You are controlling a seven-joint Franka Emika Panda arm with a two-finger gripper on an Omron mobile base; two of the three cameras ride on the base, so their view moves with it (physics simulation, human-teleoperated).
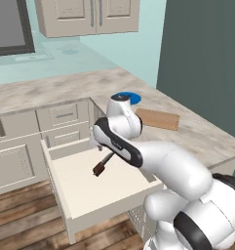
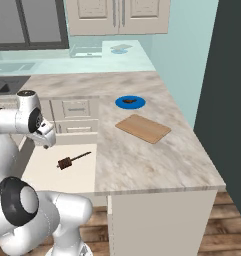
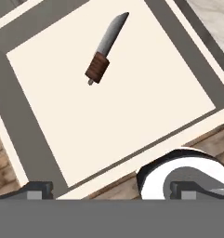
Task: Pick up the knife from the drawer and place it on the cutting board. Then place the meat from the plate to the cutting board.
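A: Cream-white wide shallow drawer [image 1: 85,195] stands pulled out at left, below the marbled beige stone counter [image 2: 152,160]. Small knife w/ dark brown handle and pale silvery blade [image 3: 104,51] lies flat on the drawer floor, nothing touching it.

B: Gripper?

A: White arm's two-finger gripper [image 3: 111,190] hangs above the drawer, jaws spread wide, nothing between them. Dark fingertips [image 3: 36,189] sit at the bottom of the hand view, knife well apart from them, toward the far part of the drawer floor.

B: Rest, moving right?

A: On the counter: round bright blue plate [image 2: 130,102] w/ small reddish-brown lumpy meat [image 2: 130,102] on it. Just right of and nearer than the plate, flat light-brown wooden cutting board [image 2: 143,128], bare. Plate and board close, not touching.
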